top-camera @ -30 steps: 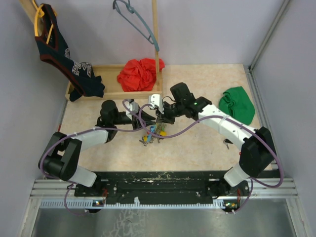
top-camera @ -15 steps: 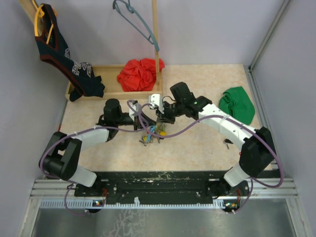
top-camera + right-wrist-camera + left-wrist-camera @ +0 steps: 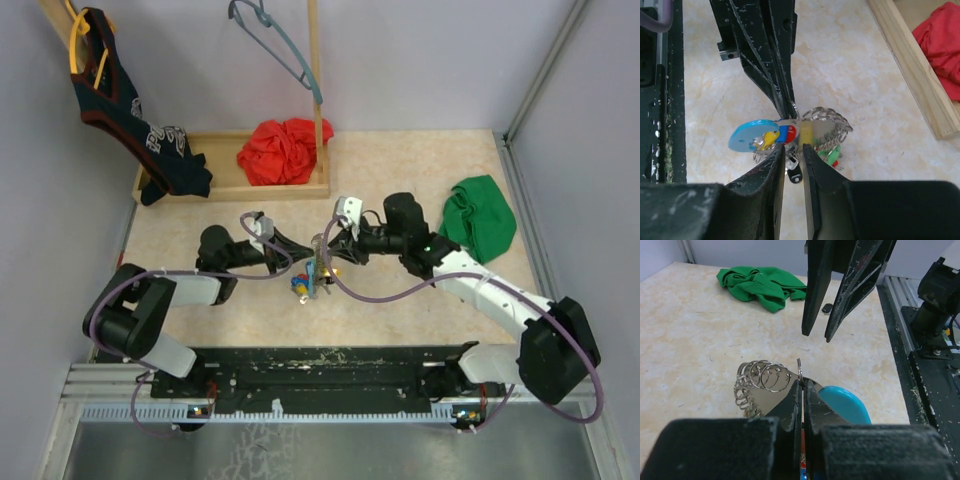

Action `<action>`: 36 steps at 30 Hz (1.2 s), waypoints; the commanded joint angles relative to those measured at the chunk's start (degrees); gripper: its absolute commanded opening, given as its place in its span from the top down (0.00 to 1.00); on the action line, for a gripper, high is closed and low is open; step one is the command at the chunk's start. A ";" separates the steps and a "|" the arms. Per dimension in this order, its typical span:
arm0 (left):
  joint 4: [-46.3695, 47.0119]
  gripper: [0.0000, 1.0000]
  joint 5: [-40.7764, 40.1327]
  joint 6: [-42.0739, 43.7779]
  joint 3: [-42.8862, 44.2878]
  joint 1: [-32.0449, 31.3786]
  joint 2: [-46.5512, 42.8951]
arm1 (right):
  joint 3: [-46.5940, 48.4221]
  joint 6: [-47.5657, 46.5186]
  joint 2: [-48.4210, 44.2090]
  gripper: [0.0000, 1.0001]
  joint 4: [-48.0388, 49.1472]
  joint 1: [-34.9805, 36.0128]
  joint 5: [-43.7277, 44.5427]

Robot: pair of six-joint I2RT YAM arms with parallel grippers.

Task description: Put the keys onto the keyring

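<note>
One holds, one is loose
The left gripper pinches the keys tight so they do not drop; the right gripper sits close, jaws a little apart.

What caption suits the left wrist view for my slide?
Left gripper pinches the key bunch by one split ring, jaws shut; right gripper faces it, jaws slightly apart; green cloth beyond.

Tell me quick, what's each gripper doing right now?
Left gripper: shut, pinching a thin metal ring on the key bunch.
Right gripper: open, holding nothing.
</note>
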 commanded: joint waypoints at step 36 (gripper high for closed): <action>5.58 0.67 -2.48 2.47 -3.13 -0.31 -2.02 | 9.99 -7.27 6.58 1.00 -5.85 -0.60 -5.44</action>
